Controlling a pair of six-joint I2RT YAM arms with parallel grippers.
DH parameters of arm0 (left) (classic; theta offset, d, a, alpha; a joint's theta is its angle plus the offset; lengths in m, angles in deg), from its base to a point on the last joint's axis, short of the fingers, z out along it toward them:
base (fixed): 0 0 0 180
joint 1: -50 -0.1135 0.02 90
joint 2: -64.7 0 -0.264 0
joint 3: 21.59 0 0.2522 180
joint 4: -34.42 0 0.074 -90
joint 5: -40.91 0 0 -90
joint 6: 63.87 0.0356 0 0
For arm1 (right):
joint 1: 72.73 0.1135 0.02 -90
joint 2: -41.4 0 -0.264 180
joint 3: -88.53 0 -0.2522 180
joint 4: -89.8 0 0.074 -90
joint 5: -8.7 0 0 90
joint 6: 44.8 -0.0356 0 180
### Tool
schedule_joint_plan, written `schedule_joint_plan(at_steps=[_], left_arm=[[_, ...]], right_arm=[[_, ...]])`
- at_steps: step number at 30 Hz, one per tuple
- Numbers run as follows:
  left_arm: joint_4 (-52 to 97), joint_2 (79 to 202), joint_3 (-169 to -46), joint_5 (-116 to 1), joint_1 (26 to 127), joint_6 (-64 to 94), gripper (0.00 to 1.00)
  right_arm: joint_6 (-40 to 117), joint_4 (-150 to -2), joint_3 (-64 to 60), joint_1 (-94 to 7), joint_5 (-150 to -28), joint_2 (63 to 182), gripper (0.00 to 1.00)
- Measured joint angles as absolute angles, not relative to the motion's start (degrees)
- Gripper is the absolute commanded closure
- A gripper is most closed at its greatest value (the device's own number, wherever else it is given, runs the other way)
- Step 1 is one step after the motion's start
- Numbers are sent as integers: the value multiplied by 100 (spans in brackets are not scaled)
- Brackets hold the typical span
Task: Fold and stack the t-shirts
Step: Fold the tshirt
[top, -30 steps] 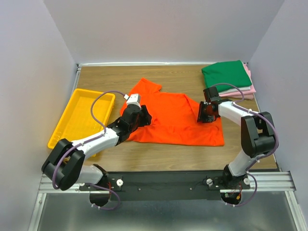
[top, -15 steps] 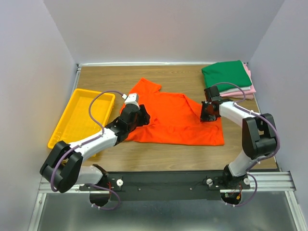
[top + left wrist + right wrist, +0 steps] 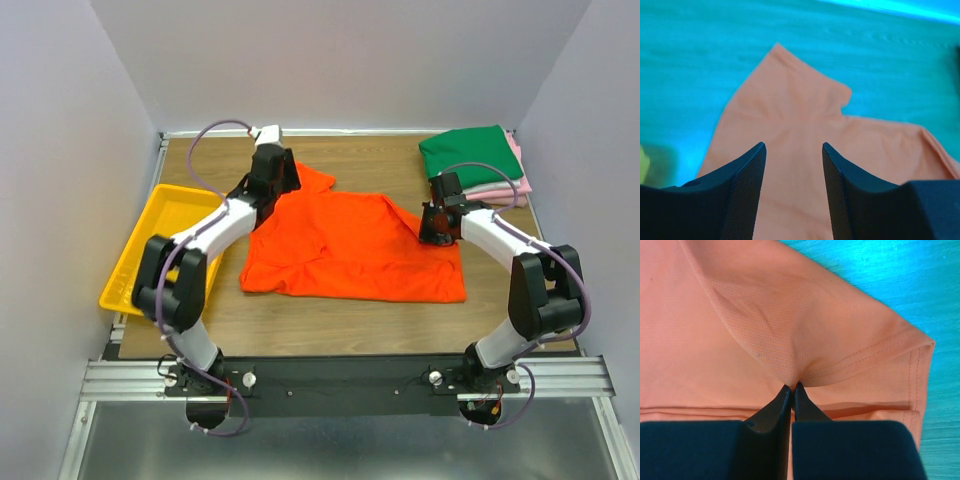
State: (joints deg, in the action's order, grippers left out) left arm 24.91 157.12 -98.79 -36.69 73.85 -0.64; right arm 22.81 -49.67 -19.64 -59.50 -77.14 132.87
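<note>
My right gripper [image 3: 437,228] pinches the orange shirt [image 3: 350,250]; my left gripper [image 3: 283,188] hangs open over it.
From above, the shirt lies spread mid-frame on the table [image 3: 350,325], with my left at its upper-left sleeve, my right at its upper-right corner, and the folded stack [image 3: 470,155] in the upper-right corner. Left wrist: the sleeve lies beyond my parted jaws, nothing between them. Right wrist: my jaws are closed on a raised fold near the hem.

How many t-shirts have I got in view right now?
4 clearly: the orange t-shirt spread out in the middle, the green t-shirt on top of the far-right pile, and the white and pink t-shirts under it. More may be hidden beneath.
</note>
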Motion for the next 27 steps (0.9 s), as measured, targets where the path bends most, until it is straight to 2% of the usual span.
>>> schedule_joint_plan(at_steps=[10,27], left_arm=[[1188,18608,-13148,-3251,7270,704,44],[-188,20606,-16040,-3094,6907,1348,46]], right_arm=[[2281,-4956,-1995,-5950,-7740,13254,91],[2285,-5026,-2270,-5950,-8182,13138,91]])
